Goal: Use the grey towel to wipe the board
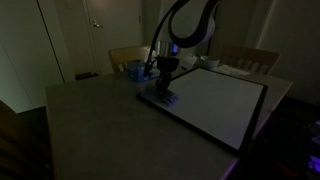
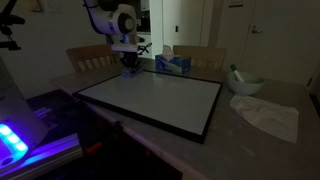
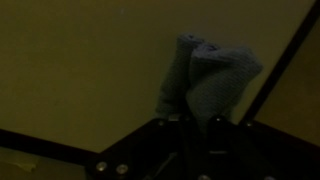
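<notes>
The grey towel (image 3: 205,75) is lying bunched on the far left corner of the board (image 2: 150,100). Your hand (image 2: 130,64) is gripping its folds, nearly closed, and probably pressing down so the cloth rubs the white surface, not the bench (image 2: 260,150).

White arm (image 2: 120,20), rounded links, dark joint rings; black gripper (image 2: 131,66), pale screw heads.
</notes>
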